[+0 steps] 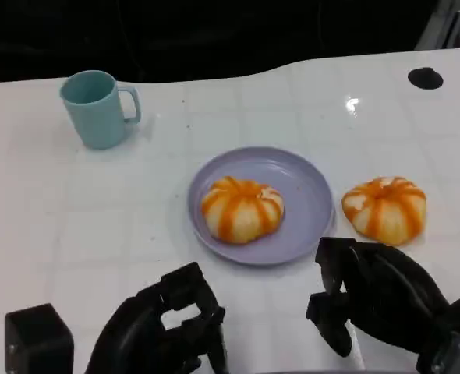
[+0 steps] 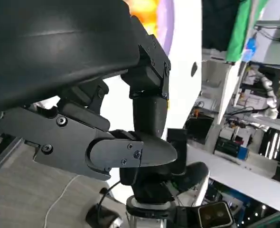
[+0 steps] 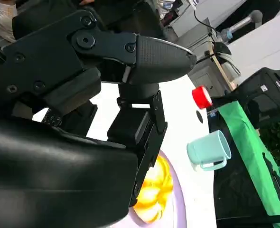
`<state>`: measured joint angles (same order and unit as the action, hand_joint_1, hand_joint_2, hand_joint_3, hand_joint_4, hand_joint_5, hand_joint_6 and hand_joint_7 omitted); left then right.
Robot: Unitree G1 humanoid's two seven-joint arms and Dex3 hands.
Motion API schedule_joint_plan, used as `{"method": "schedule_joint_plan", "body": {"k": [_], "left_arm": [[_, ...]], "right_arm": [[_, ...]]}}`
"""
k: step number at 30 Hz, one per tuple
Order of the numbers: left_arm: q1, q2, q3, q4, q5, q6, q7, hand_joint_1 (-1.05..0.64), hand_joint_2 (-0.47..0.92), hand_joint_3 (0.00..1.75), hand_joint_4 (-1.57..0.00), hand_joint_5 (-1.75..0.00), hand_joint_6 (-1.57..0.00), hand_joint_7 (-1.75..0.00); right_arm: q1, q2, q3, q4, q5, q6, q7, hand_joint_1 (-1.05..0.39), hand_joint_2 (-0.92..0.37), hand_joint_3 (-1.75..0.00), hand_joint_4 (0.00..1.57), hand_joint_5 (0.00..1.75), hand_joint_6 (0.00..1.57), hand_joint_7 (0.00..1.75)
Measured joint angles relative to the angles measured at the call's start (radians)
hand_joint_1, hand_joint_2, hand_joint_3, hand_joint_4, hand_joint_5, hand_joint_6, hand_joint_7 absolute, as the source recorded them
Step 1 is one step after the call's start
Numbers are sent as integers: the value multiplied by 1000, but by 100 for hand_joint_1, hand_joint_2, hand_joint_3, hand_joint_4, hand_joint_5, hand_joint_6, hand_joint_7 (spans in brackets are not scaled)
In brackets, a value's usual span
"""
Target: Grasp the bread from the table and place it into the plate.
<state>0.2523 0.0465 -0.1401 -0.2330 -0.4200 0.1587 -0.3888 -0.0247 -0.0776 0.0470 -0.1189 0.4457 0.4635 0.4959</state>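
Note:
One orange-striped bread (image 1: pixel 242 209) lies on the purple plate (image 1: pixel 309 195) at the table's middle. A second bread (image 1: pixel 384 206) of the same kind sits on the white table just right of the plate. My right hand (image 1: pixel 378 300) hovers close in front of that second bread, fingers closed and holding nothing. At the lower edge, in front of the plate, my left hand (image 1: pixel 164 327) is also empty with loosely bent fingers. The right wrist view shows the bread (image 3: pixel 156 192) on the plate (image 3: pixel 177 202) past the hand's fingers.
A teal mug (image 1: pixel 97 107) stands at the back left, well away from the plate. A small black round mark (image 1: pixel 425 78) sits at the far right of the table. My left arm's wrist camera is at the near left corner.

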Motion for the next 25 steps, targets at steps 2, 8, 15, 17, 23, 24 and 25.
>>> {"method": "schedule_joint_plan", "body": {"k": [2, 8, 15, 17, 23, 24, 25], "left_arm": [[-10, -4, 17, 15, -23, 1, -12, -59, 92, 29, -91, -175, -68, -175], [-43, -7, 38, 40, -46, 8, -36, -59, 92, 30, -90, -175, -67, -175], [-54, -10, 62, 75, -62, 5, -72, -60, 92, 27, -89, -175, -67, -175], [-57, -11, 68, 82, -66, 2, -82, -61, 92, 27, -88, -175, -67, -175], [-72, -12, 82, 98, -68, -7, -100, -61, 92, 27, -89, -175, -67, -175], [-74, -12, 85, 101, -68, -7, -104, -61, 92, 27, -89, -175, -68, -175], [-75, -12, 89, 104, -69, -7, -109, -61, 92, 27, -89, -175, -68, -175]], "right_arm": [[0, 0, -1, 6, 1, -3, 4, -96, -67, -78, 128, 164, 110, 157], [-4, -4, -3, 25, 0, -25, 21, -95, -70, -74, 128, 163, 109, 157], [-10, -4, -3, 54, 0, -40, 26, -94, -71, -70, 128, 162, 109, 157], [-10, -4, -3, 58, 0, -41, 26, -94, -71, -71, 128, 162, 109, 158], [-12, -3, 2, 61, -19, -56, 23, -96, -70, -74, 128, 162, 108, 157], [-12, -3, 2, 61, -21, -56, 22, -96, -70, -74, 128, 163, 109, 157], [-13, -3, 2, 61, -21, -56, 20, -96, -70, -75, 128, 163, 109, 157]]}}
